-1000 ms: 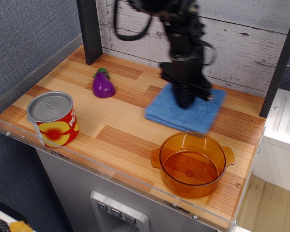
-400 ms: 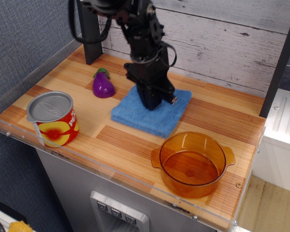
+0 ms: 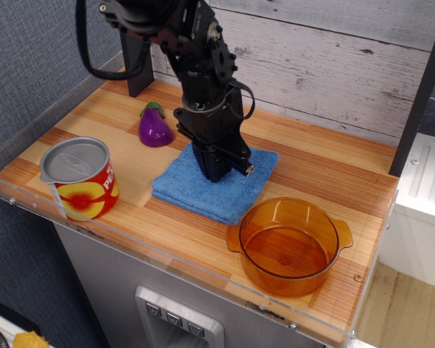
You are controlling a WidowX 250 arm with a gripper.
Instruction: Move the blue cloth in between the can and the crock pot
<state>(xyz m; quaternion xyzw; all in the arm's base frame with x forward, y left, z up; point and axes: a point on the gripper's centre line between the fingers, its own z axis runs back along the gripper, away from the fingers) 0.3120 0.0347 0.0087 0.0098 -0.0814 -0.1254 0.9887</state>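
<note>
The dark end effector point(image 3: 216, 168) presses down on the folded blue terry cloth point(image 3: 214, 184), its jaws hidden, so whether they pinch the fabric cannot be told. The cloth lies on the wooden bench point(image 3: 326, 163), its near corner beside the transparent amber crock pot point(image 3: 289, 245) and apart from the red silver-lidded can point(image 3: 79, 177). Dragging further may bunch the cloth or nudge the purple eggplant point(image 3: 154, 126) or the pot.

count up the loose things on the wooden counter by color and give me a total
Blue: 1, the blue cloth
Red: 1, the can
Amber-orange: 1, the crock pot
Purple: 1, the eggplant
Total: 4
</note>
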